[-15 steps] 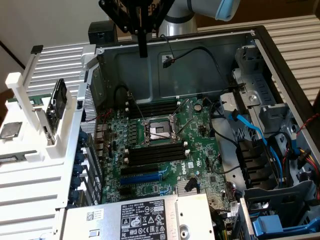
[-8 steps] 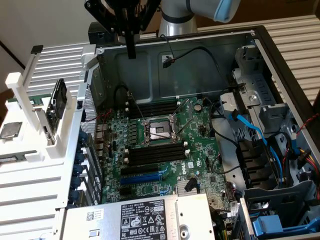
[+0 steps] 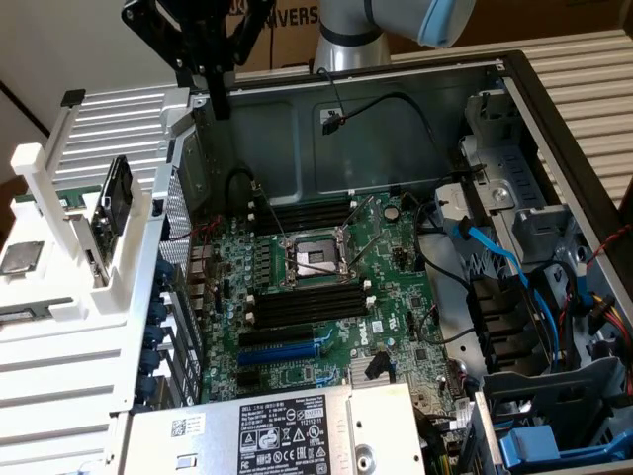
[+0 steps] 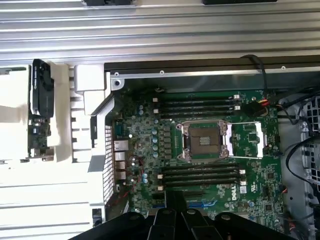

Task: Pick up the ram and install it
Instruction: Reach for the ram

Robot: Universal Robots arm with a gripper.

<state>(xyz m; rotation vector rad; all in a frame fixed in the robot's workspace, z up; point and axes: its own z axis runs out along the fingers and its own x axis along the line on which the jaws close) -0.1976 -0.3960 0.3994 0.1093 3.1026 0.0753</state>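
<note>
Care is what the ram [image 3: 111, 203] will likely ask for. It looks like a thin, stiff, light board that should not be flexed, and its chips and its edge of contacts seem easy to harm. The sound hold would be across its two flat faces, near the middle of the upper long edge, with the contacts left free. It stands on edge in a slot of the white holder [image 3: 59, 327], which sits just beside the computer case [image 3: 277, 148] on the exterior view's left, and nothing touches it. The gripper [image 3: 220, 99] hangs above the case's far corner on the holder's side, its fingers pressed together around nothing, apart from the ram. The arm [image 3: 366, 25] comes in from behind the case's far wall, with the wrist turned straight down so that its camera looks flat onto the motherboard [image 4: 150, 135]. The black memory slots [image 3: 302, 307] on both sides of the processor socket [image 3: 312, 259] look empty, so the pick-up has not yet begun.
</note>
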